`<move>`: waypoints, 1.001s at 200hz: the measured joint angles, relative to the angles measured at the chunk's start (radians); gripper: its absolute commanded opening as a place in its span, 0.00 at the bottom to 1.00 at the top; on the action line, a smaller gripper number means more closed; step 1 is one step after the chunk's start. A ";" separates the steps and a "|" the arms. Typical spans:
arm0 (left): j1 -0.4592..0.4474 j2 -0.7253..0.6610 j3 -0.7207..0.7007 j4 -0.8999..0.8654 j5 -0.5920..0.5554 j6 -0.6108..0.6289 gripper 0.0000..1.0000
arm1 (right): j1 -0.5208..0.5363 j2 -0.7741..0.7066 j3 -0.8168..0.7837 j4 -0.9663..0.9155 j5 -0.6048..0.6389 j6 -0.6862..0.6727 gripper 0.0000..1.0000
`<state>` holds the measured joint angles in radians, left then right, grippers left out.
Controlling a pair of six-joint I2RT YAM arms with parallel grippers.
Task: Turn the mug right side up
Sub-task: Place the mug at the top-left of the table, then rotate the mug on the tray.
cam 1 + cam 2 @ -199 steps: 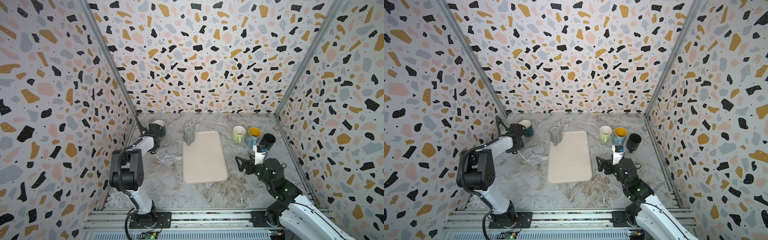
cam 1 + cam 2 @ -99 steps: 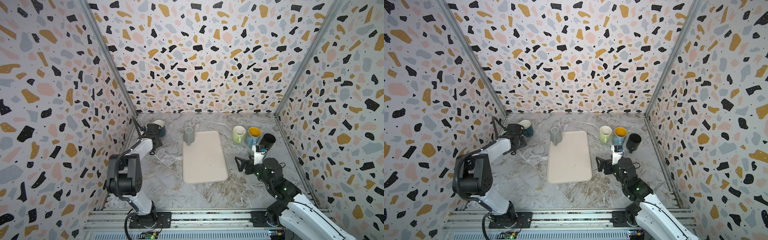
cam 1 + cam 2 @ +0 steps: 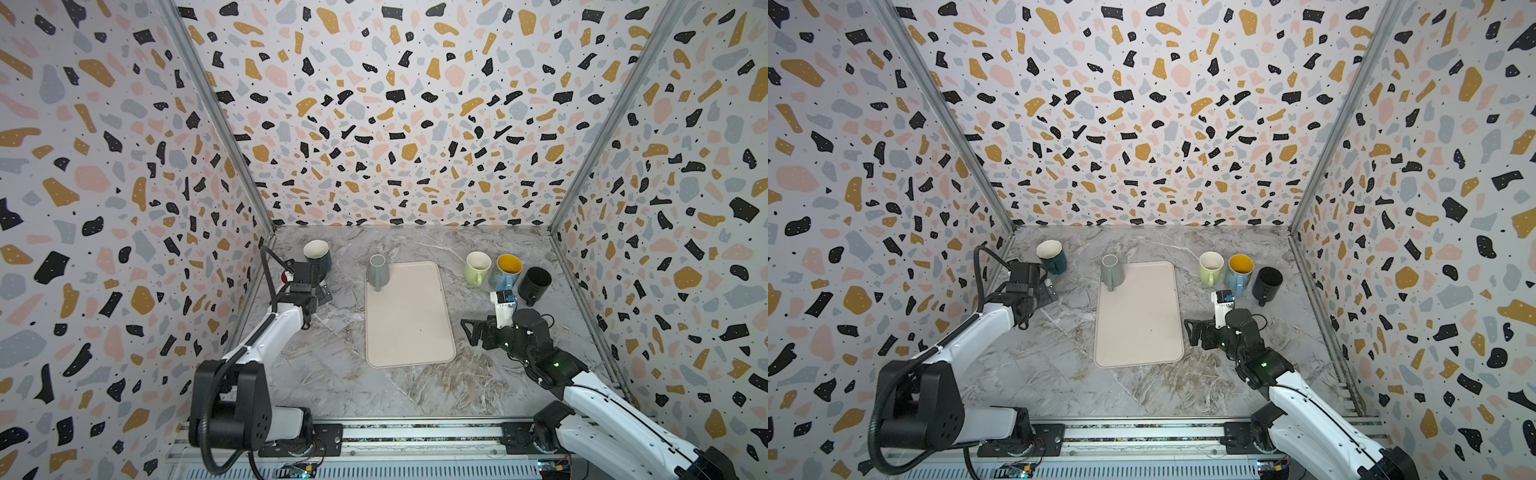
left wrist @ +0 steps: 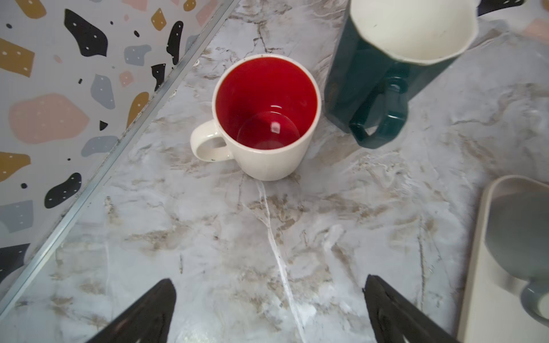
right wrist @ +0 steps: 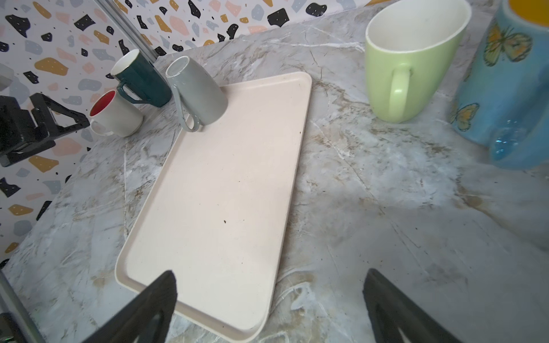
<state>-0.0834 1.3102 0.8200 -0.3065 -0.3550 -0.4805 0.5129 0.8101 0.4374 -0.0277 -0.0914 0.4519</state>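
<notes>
Mug (image 4: 267,166), white with a red inside, stands upright on the marble (image 4: 225,237) beyond the tray's (image 3: 407,324) far corner on the left arm's side. Left gripper (image 4: 269,282) hangs just short of it, jaws spread and empty. Right gripper (image 5: 269,274), equally spread, sits beside the tray's opposite long edge.

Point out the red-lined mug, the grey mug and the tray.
red-lined mug (image 4: 273,163): left wrist view, outer wall.
grey mug (image 3: 380,276): in a top view, side wall.
tray (image 3: 409,328): in a top view, bare middle.
</notes>
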 measured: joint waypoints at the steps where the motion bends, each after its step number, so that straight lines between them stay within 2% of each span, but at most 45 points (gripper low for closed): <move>1: 0.000 -0.003 -0.002 0.001 0.000 0.000 1.00 | -0.001 0.002 0.000 0.000 -0.001 0.000 0.99; 68: -0.025 -0.277 -0.304 0.201 0.044 -0.020 1.00 | -0.039 0.164 0.080 0.057 -0.053 0.007 1.00; 109: -0.045 -0.283 -0.349 0.282 0.111 -0.029 1.00 | 0.013 0.346 0.203 0.109 -0.035 0.003 0.99; 143: -0.111 -0.283 -0.369 0.351 0.142 -0.031 1.00 | 0.071 0.523 0.335 0.133 -0.008 -0.002 0.98; 169: -0.159 -0.278 -0.369 0.377 0.141 -0.028 1.00 | 0.112 0.683 0.491 0.130 0.007 -0.016 0.95; 200: -0.170 -0.285 -0.382 0.406 0.135 -0.029 1.00 | 0.151 0.839 0.652 0.113 0.019 -0.030 0.87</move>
<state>-0.2535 1.0252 0.4377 0.0990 -0.2195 -0.5095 0.6636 1.6489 1.0889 0.0856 -0.0727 0.4217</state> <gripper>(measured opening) 0.997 0.904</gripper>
